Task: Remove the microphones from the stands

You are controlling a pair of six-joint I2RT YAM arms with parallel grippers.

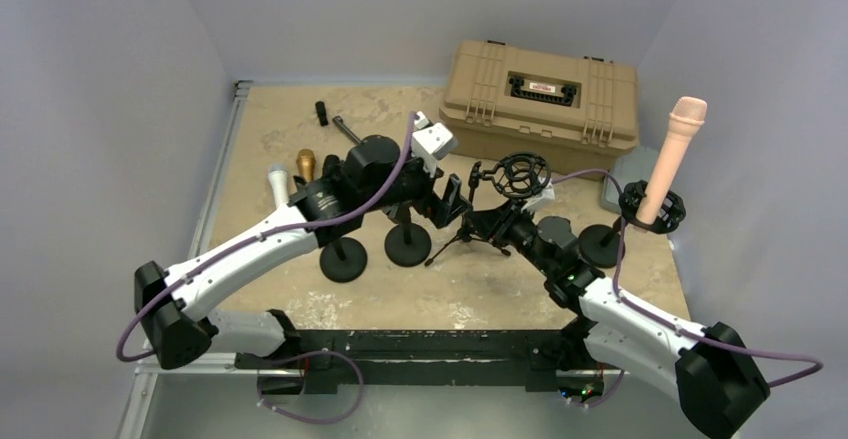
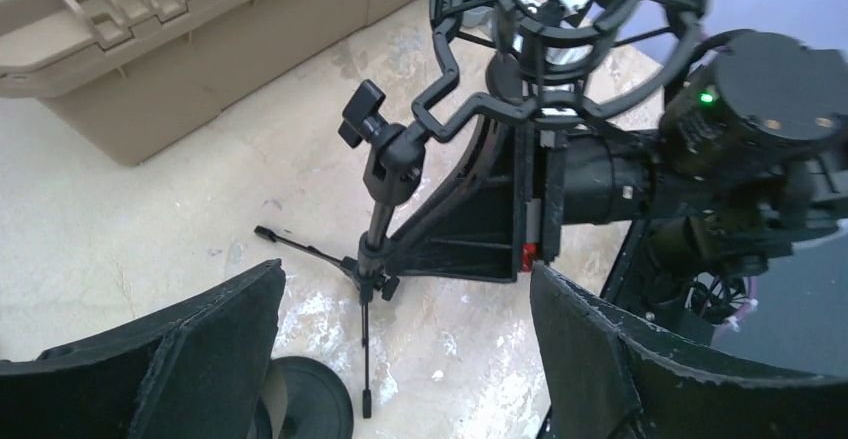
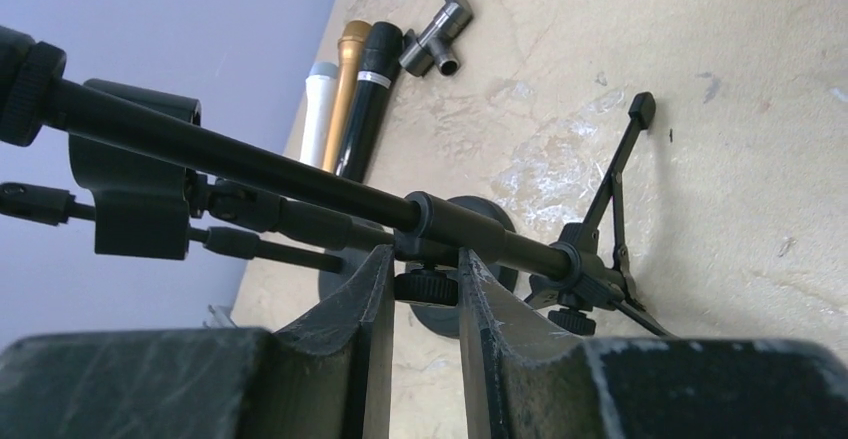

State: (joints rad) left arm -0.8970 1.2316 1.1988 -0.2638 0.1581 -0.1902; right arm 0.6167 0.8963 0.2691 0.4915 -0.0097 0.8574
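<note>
At the far right of the sandy table, a long peach-pink microphone was held almost upright, tipped a little, in a black ring holder. That holder was fixed on top of a black stand with a round foot. The microphone was kept well apart from both grippers. Near the middle of the table, a small black stand with three thin legs was gripped low on its pole by the right gripper, and the two black fingers were closed tight on it. A round black web-like holder was carried at the top of that small stand. The left gripper was held near that holder, with its fingers spread wide and nothing between them. By the left wall, a white microphone, a gold microphone and a black microphone were laid side by side on the table. A bent grey metal piece was seen near them. A big tan plastic case with a black handle was set at the back of the table.
</note>
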